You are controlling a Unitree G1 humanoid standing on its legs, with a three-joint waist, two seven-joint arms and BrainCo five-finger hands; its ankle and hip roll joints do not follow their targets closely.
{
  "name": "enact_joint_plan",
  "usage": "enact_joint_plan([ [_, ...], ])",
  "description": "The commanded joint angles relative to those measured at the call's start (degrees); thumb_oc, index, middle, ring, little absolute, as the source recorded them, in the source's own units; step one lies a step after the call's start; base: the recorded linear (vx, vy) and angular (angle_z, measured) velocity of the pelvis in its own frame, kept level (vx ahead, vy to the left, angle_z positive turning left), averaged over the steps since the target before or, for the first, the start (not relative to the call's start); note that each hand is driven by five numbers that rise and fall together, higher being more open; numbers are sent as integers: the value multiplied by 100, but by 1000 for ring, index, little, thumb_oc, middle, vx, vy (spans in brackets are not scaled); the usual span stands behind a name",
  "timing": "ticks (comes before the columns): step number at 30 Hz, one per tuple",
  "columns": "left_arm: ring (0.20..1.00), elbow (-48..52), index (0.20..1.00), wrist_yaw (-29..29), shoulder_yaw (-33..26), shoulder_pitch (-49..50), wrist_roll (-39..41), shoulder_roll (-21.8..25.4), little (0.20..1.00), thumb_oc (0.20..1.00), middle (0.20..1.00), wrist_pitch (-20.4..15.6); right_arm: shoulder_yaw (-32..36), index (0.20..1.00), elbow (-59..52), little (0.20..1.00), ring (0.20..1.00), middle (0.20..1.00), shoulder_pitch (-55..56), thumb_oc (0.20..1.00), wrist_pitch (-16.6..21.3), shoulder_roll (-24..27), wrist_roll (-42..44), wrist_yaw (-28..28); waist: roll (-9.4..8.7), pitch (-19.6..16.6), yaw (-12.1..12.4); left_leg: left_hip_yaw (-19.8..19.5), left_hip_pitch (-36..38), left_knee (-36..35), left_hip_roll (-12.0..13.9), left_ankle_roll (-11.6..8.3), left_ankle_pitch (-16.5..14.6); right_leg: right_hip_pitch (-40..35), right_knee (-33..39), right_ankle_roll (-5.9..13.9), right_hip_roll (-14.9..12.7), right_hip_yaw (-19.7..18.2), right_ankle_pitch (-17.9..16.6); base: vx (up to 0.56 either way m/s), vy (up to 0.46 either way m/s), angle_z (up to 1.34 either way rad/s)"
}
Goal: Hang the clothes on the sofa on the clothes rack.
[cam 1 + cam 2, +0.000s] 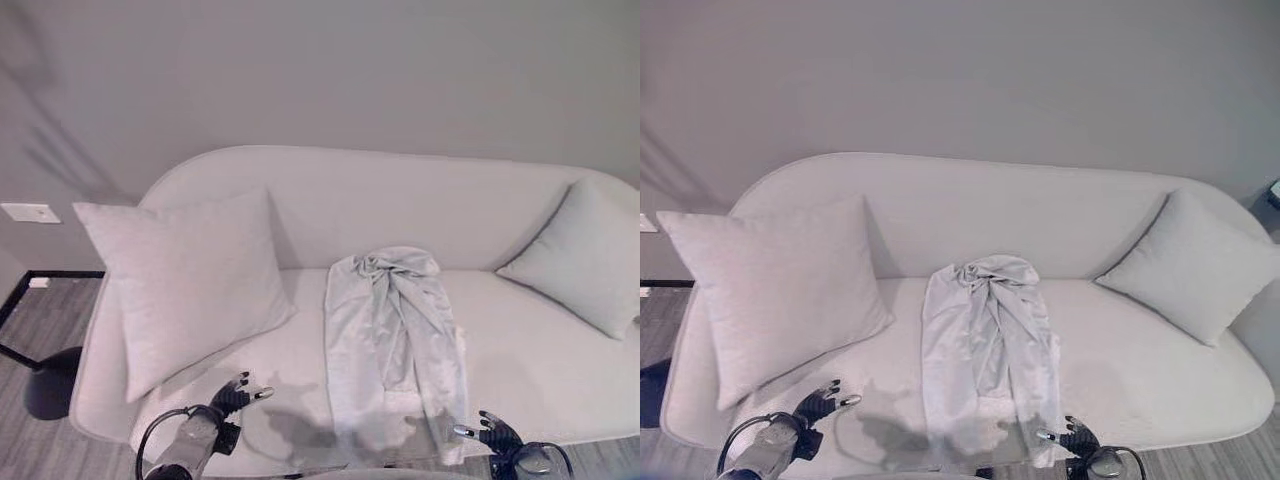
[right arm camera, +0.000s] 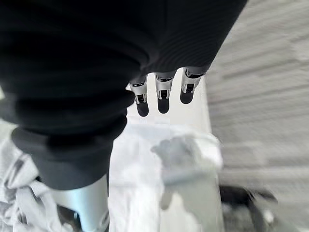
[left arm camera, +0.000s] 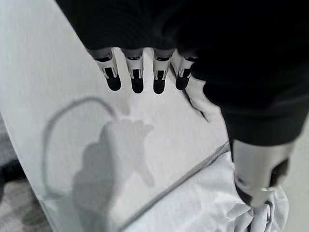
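I am finding the pale grey crumpled cloth garment [image 1: 390, 340] lying on the seat of the light curved fabric sofa [image 1: 400, 200], unhung. My left hand [image 1: 232, 398] and right hand [image 1: 492, 433] are hovering at its front edge, fingers apparently relaxed, holding nothing. Grasping and hanging remain.

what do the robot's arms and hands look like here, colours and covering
Both arms are silver-grey. The left hand and right hand each have a dark ribbed cover over the back and wrist. The fingers are silver with rounded dark tips, set in a row; the thumb is a thicker silver piece set apart, also with dark detailing.
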State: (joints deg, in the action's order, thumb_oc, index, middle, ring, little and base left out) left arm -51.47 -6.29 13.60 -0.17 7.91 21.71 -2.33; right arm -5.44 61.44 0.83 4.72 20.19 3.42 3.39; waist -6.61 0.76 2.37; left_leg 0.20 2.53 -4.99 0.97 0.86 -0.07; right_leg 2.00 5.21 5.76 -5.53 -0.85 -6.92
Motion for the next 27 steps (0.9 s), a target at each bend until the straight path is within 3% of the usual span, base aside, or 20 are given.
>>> enact_joint_plan([
  [1,1000,240,1000,-11,13,-439,120,-185,1000,1000,1000,-142,382,1000,-238,1000,1000,1000,-25,1000,198,601,25,-35,444,83,16,-357,291,-1,794,-156,72,61,-21,-367,316,63,158,131,-221,22],
  [5,1000,415,1000,-4,3,-466,124,-161,1000,1000,1000,-118,572,1000,-540,1000,1000,1000,153,1000,234,681,44,-75,442,194,13,-285,320,108,978,-157,441,-60,-21,-374,392,39,135,53,-149,13],
  [8,1000,629,1000,53,12,-588,115,-144,1000,1000,1000,-102,594,1000,-577,1000,1000,1000,79,1000,229,749,70,-134,445,383,57,-270,159,594,984,-177,387,-177,-21,-391,423,112,207,4,-113,20],
  [11,1000,875,1000,93,-18,-651,196,-128,1000,1000,1000,-70,678,1000,-498,1000,1000,1000,-19,1000,213,731,101,-170,412,562,238,-418,-309,97,689,-176,339,-242,-21,-409,388,78,272,1,5,23],
  [12,1000,1035,1000,54,-6,-667,209,-54,1000,1000,1000,-84,616,1000,-428,1000,1000,1000,-197,1000,208,709,102,-191,402,676,459,-621,-898,-1,432,-227,365,-342,-21,-442,383,11,274,75,66,36],
  [14,1000,1171,1000,44,-59,-600,186,-4,1000,1000,1000,-57,471,1000,-416,1000,1000,1000,-294,1000,186,666,46,-154,427,598,539,-744,-889,-1,414,-254,252,-369,-21,-461,362,-69,286,116,128,23],
  [18,1000,1440,1000,51,-89,-512,153,180,1000,1000,1000,-27,317,1000,-464,1000,1000,1000,-576,1000,146,667,57,-126,373,505,569,-551,-838,-1,297,-265,180,-283,-21,-476,173,-84,265,92,179,-58],
  [27,1000,1913,1000,142,-51,-755,37,512,1000,1000,1000,41,26,1000,-938,1000,1000,1000,-1047,1000,68,753,-3,-108,351,786,628,-536,-862,-1,115,-219,129,-89,-21,-435,-11,-71,309,29,96,-29],
])
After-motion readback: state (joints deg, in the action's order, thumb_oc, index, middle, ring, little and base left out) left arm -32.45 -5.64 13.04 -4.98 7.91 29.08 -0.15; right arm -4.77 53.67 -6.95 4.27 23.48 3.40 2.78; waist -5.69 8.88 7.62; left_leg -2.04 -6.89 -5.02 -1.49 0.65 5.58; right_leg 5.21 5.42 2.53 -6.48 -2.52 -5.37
